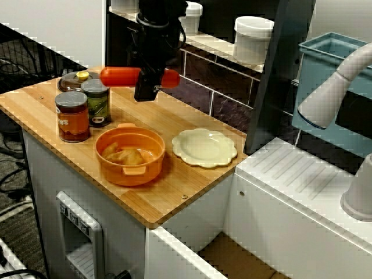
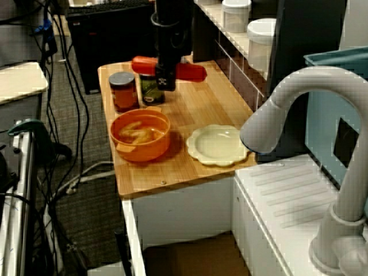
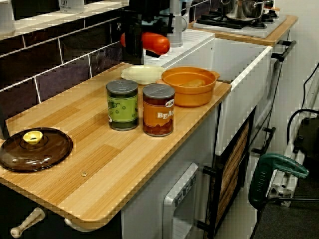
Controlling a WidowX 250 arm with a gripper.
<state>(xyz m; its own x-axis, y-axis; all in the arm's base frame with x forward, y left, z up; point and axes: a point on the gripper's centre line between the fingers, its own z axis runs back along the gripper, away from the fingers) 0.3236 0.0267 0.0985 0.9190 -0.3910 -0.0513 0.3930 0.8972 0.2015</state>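
Observation:
My black gripper [image 1: 146, 92] hangs above the back of the wooden counter [image 1: 174, 186], shut on a long red-orange sausage-shaped thing [image 1: 119, 77] held level, both ends sticking out past the fingers. In the view from the sink end, the gripper [image 2: 165, 81] and the red thing [image 2: 192, 71] are just in front of a green can [image 2: 150, 92]. The view along the counter shows the gripper [image 3: 133, 50] with the red thing [image 3: 155, 43] above a pale scalloped plate [image 3: 142, 74]. An orange pot [image 1: 129, 156] with food in it sits below and in front.
An orange bean can [image 1: 72, 116] stands beside the green can [image 1: 96, 102]; a brown glass lid [image 1: 71, 81] lies at the far left. Dark tiled wall [image 1: 226, 87] and a shelf with white jars [image 1: 252, 38] stand behind. A white tap [image 2: 299, 109] and draining board [image 1: 302, 174] lie to the right.

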